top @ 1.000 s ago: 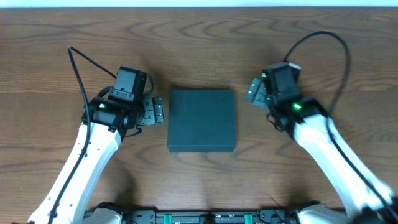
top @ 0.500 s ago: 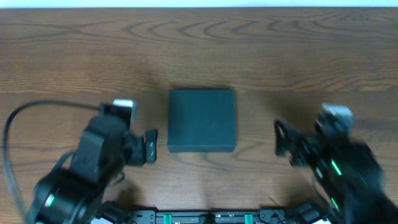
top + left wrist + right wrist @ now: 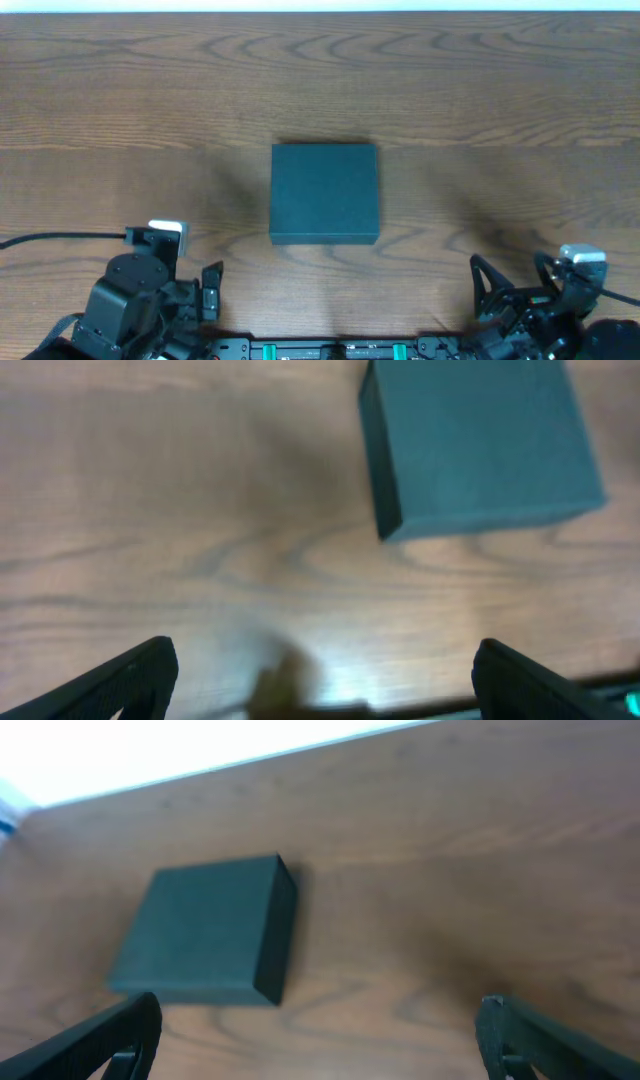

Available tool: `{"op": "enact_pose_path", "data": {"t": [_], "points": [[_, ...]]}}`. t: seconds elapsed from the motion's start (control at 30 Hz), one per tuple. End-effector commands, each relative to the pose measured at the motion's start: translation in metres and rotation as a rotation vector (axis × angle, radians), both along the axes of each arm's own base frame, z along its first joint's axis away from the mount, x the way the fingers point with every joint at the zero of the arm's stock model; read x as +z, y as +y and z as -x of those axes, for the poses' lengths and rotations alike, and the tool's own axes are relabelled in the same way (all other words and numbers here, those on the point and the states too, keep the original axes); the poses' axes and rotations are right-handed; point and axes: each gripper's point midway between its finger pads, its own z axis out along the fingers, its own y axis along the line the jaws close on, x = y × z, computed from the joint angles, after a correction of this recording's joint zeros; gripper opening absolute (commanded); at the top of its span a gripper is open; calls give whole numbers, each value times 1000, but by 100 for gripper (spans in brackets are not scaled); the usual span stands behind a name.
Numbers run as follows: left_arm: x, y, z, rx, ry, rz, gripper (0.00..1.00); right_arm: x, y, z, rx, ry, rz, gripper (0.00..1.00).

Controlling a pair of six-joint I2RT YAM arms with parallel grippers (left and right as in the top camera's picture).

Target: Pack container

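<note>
Overhead view: the wooden table [image 3: 100, 100] carries the container [image 3: 325, 193] at its centre, with the lid shut and lying flat. The left gripper [image 3: 325, 648] and right gripper [image 3: 318, 1005] sit at the near edge, well apart from the box, each with jaws spread wide and empty. Hazard: a one-sided pry at the closed lid would probably slide the unbraced cardboard box rather than open it.

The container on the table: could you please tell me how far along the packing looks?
Done: the container lies shut, lid flat, on the table. In hand: nothing; the left gripper and right gripper are both open and empty, apart from it. Left: unclear, since its contents are hidden.
</note>
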Motion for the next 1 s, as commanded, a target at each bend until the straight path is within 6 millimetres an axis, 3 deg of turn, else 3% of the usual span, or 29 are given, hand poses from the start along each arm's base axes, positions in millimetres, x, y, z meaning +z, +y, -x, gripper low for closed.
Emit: {"op": "enact_pose_path", "data": {"t": [0.0, 0.67, 0.8, 0.97], "points": [[3, 3, 2, -4, -5, -11, 95, -8, 0, 4, 19, 33, 26, 99], [-1, 4, 6, -7, 15, -19, 95, -13, -1, 7, 22, 54, 35, 99], [-1, 4, 6, -7, 15, -19, 95, 5, -5, -15, -37, -66, 49, 99], [-1, 4, 6, -6, 15, -18, 95, -43, -11, -31, -79, 1, 138, 99]]}}
